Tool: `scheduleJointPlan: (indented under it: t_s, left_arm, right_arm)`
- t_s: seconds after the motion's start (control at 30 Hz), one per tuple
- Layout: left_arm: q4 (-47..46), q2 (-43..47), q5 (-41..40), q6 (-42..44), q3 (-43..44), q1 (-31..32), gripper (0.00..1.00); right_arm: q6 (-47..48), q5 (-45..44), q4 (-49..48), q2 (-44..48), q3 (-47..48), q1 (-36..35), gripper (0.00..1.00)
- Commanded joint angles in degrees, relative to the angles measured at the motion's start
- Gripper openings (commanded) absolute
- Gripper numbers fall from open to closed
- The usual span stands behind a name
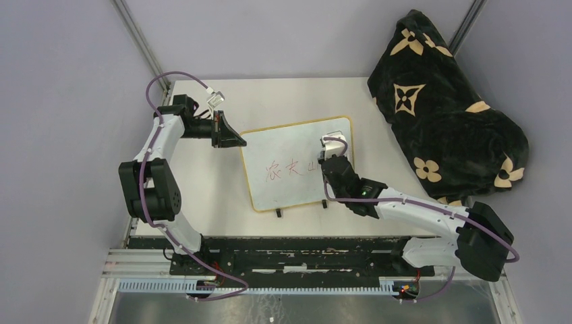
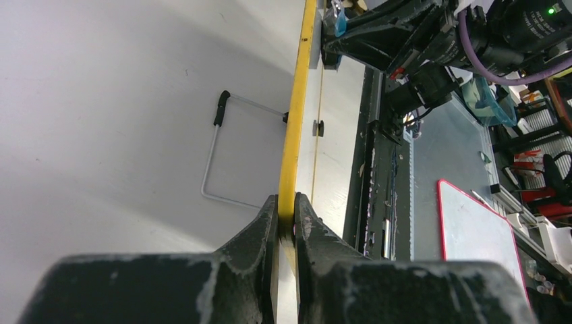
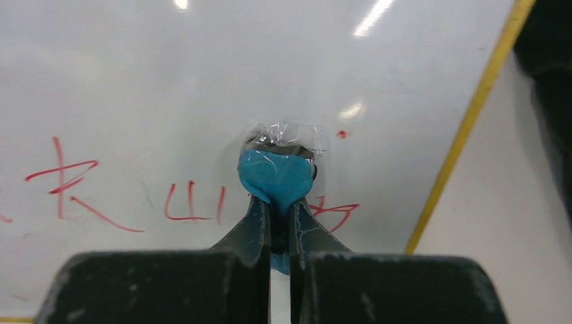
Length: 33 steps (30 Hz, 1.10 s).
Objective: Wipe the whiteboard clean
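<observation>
We've got the whiteboard (image 1: 290,145) sitting mid-table (image 1: 216,196), left fingers (image 2: 260,229) pinched on its yellow frame (image 2: 297,121), right fingers (image 3: 248,226) clamped on the blue eraser (image 3: 276,172) by the red writing (image 3: 74,189), so if that thin pinch slips the board probably skates under the wipe.

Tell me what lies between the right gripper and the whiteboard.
A small blue eraser, clamped by the fingers of the right gripper, its far end meeting the whiteboard at the red writing. The right wrist view shows it best.
</observation>
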<state>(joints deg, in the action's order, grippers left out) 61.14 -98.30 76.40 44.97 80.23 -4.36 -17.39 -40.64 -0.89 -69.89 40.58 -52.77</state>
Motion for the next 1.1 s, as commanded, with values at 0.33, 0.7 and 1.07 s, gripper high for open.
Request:
scheduleJointPlan:
  t_s: [0.33, 0.7, 1.07]
  left_arm:
    - [-1.77, 1.05, -5.69, 2.01, -0.47, 0.49, 0.03]
    - [-0.9, 0.91, -5.22, 2.92, -0.08, 0.54, 0.03]
    - [-0.17, 1.04, -5.42, 3.19, 0.02, 0.5, 0.03]
  right_arm:
    - [-0.57, 1.35, -5.36, -3.69, 2.77, -2.32, 0.01]
    - [0.97, -8.62, -2.19, 6.25, -2.66, 2.04, 0.0]
    - [1.12, -3.25, -5.84, 1.35, -0.67, 2.59, 0.01]
